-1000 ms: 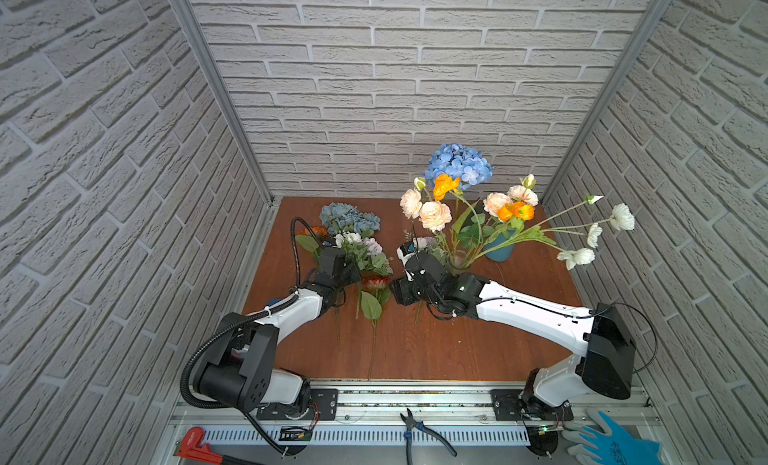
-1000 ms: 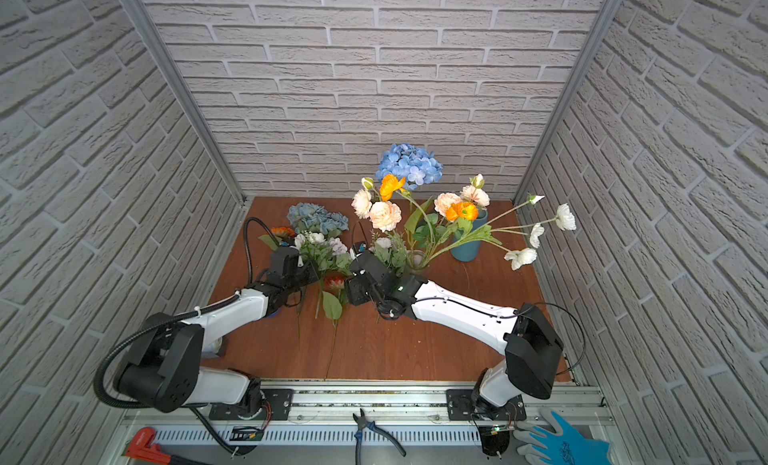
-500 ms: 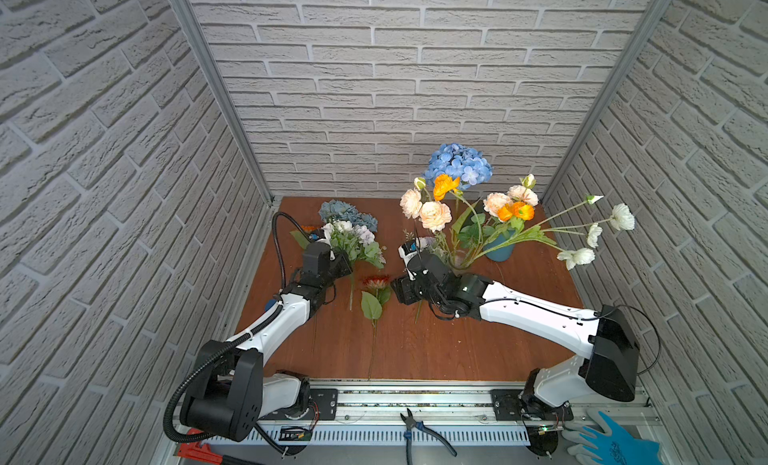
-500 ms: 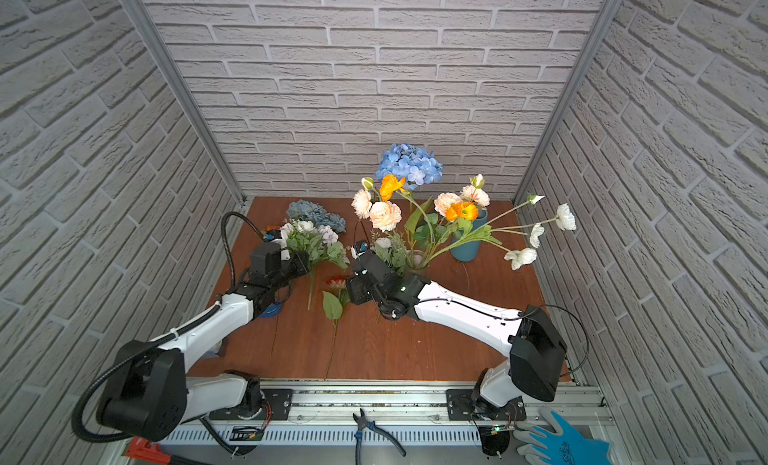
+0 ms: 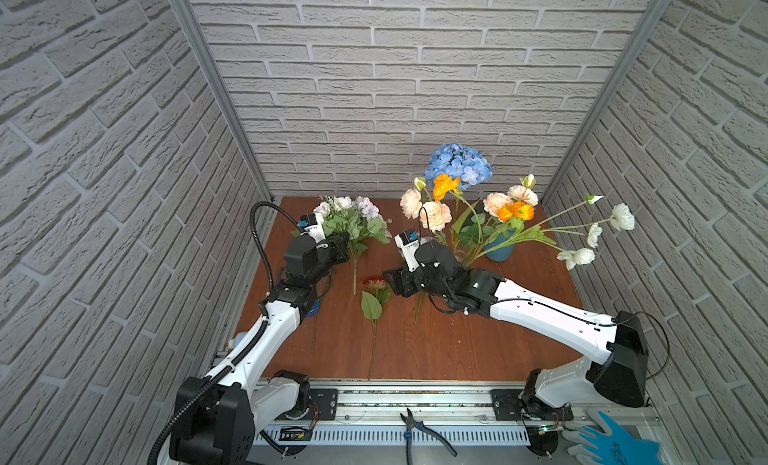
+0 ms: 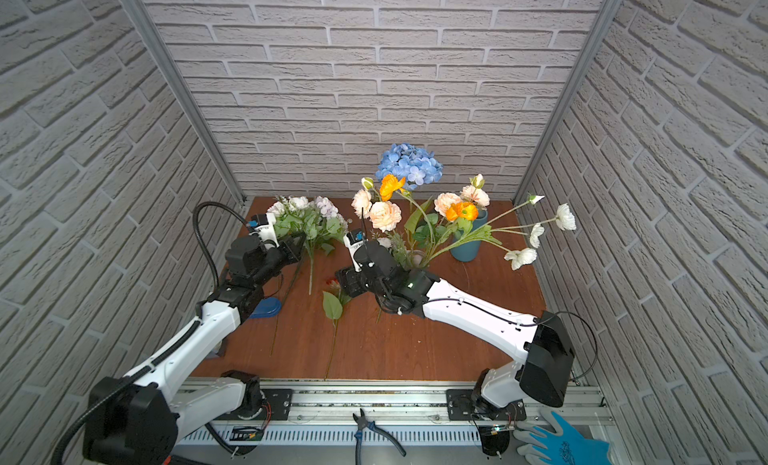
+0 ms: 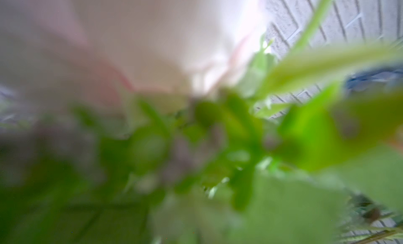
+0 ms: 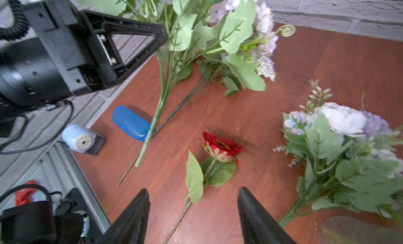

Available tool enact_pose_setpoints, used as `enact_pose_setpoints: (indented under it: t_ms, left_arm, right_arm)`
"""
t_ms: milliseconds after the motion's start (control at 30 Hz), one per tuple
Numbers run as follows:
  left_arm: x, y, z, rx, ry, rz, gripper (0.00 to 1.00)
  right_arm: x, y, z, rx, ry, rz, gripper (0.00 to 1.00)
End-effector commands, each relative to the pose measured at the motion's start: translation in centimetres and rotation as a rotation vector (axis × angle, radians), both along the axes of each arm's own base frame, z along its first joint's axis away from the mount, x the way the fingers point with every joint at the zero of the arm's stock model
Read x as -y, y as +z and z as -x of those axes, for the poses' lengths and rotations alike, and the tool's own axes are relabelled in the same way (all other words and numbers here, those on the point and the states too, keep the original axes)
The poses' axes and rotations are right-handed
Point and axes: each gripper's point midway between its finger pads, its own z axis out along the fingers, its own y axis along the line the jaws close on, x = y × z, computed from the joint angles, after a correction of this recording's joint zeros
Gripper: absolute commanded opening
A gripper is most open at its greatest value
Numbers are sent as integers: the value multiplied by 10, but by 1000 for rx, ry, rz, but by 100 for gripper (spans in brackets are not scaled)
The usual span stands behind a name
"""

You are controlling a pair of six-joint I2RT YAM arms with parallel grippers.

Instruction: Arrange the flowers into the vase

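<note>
Two hands hang over the brown table. Left hand is clenched on the green stems of a lilac-white bunch, held near the back left corner with the blooms toward the back wall and the stem ends pointing down at the wood. The right wrist view shows that hand's black fingers pressed against the stems, while the left wrist view is only a blur of pale petals and green leaves. Right hand is released, its jaws wide apart high over the middle of the table, and the stem of a red daisy runs between the fingertips in that view; they do not touch it. The red daisy lies flat, head toward the back edge and thin stem reaching toward the front edge. A second lilac-white bunch lies just beside the right hand. Toward the back right corner stands a teal vase, and by it rise the flowers: a blue hydrangea, peach roses and white poppies leaning over the right edge. The right arm hides where their stems end. A blue oval case lies near the left edge. Pliers and a blue glove lie beyond the front edge.
</note>
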Motion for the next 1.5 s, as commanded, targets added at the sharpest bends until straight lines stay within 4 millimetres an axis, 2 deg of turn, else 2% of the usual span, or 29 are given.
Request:
enact_pose_setpoints:
  t_ms: [0,233,333,500,633,800,967,1033,1100,1200,1367,1433,1467]
  left_arm:
    - [13,65,9,212,-63,43,0]
    - [35,96,37,357,-158,39,0]
    - [36,101,45,384,-161,43,0]
    - [39,108,55,414,-173,57,0]
    - [43,107,56,411,-187,62,0]
    - [47,101,55,393,-200,64,0]
    - [50,98,55,386,-213,76,0]
    - [52,98,56,387,-220,79,0]
    - [53,98,56,385,-223,81,0]
    - [54,98,57,385,-226,83,0]
    - [56,98,57,383,-233,91,0]
    - [56,98,57,383,-233,93,0]
    - [56,98,57,384,-236,94,0]
  right_arm:
    - [-25,44,4,67,102,-123,68]
    - [-41,53,-12,-6,137,-243,70]
    - [-46,59,-17,-4,150,-279,70]
    - [-53,56,-24,-13,154,-281,67]
    - [-54,61,-28,11,147,-302,63]
    - [-54,73,-29,47,149,-327,53]
    - [-56,72,-32,53,146,-327,41]
    - [-56,71,-33,55,143,-327,35]
    - [-56,71,-34,59,140,-327,23]
    - [-55,71,-34,64,137,-328,16]
    - [-54,70,-34,65,136,-328,8]
    - [-55,69,-34,64,137,-328,9]
    - [-55,68,-34,59,137,-329,13]
